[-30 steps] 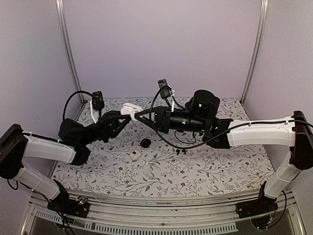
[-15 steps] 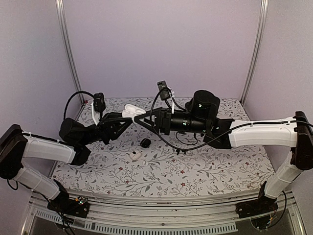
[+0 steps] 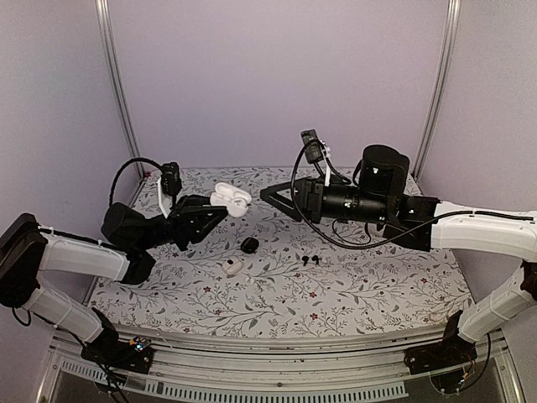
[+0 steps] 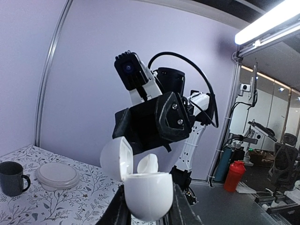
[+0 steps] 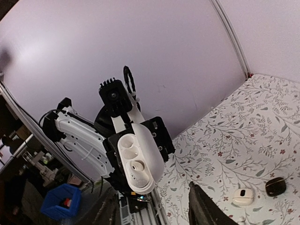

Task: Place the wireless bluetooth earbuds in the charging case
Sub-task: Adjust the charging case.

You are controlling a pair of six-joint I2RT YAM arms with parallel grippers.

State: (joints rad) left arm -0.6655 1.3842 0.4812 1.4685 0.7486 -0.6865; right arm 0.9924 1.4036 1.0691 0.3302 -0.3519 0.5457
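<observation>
Case (image 3: 230, 198) pinched open in left gripper (image 3: 216, 208), wells empty; right gripper (image 3: 268, 194) spread, bare, beside case; black earbuds (image 3: 310, 259) on table (image 3: 377, 285) below and right of case, yet to go in.

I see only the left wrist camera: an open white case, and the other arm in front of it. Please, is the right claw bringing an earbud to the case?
Observer: No. In the right wrist view the right claw is open and holds nothing.
Operator: Where are the earbuds, then?
Observer: The top view shows a black pair lying on the table, near its middle.
Operator: And are the sockets of the case free?
Observer: Seen from the right wrist view, both sockets of the white case look empty.
</observation>
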